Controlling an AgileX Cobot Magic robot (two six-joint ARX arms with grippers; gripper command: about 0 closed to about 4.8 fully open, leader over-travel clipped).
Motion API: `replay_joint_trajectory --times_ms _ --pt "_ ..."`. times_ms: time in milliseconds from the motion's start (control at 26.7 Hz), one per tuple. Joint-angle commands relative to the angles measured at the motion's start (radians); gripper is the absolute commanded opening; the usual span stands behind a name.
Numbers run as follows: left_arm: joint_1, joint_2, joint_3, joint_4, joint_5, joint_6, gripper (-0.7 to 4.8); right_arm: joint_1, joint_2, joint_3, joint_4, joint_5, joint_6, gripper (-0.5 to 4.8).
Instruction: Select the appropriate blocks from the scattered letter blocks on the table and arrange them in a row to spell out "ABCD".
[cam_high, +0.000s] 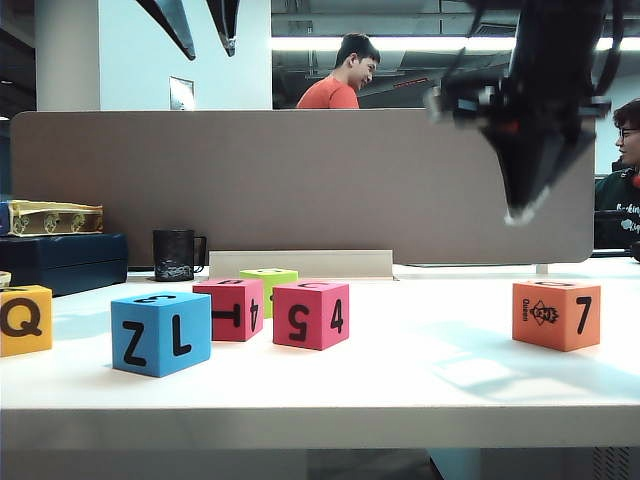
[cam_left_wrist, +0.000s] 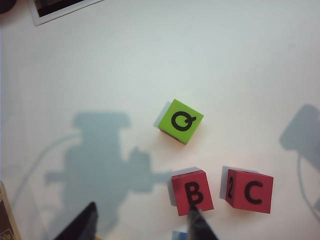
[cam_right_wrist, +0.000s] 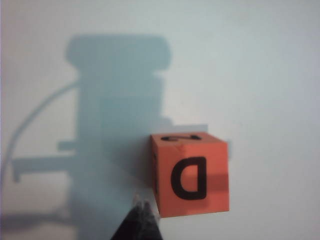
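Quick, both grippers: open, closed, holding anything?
Left gripper: open, empty, raised above the red B block.
Right gripper: closed, empty, raised beside the orange D block.

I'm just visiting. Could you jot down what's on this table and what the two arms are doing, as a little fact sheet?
Surface: white table
Cubes in exterior view: yellow-orange Q, blue Z L, red, lime-green, pink-red 5 4, orange 7
Left gripper: high above the red cube, fingers apart, empty
Right gripper: shut, empty, above the table beside the orange cube
Row: not started
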Motion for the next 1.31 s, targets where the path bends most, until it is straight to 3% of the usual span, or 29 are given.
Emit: replay_joint_trajectory --times_ms 37,112,262,1012,1312 --pt "0.0 -0.007 0.003 0.002 -0.002 0.013 2.3 -0.009 0.037 0.004 -0.039 0.002 0.008 -0.01" --pt "0.0 -0.007 0.003 0.003 -0.001 0.035 1.45 -0.01 0.054 0.004 -0.056 0.0 0.018 -0.01" --pt "0.0 -0.007 0.003 0.011 -0.001 0.055 0.84 -0.01 0.071 0.003 -0.065 -0.006 0.02 -0.01" --pt "0.0 -0.01 0.003 0.063 0.0 0.071 0.79 -0.037 0.129 0.002 -0.11 0.045 0.021 -0.01" --pt "0.0 -0.01 0.003 0.075 0.133 0.09 0.46 -0.094 0.129 0.002 -0.086 0.075 0.024 -0.02"
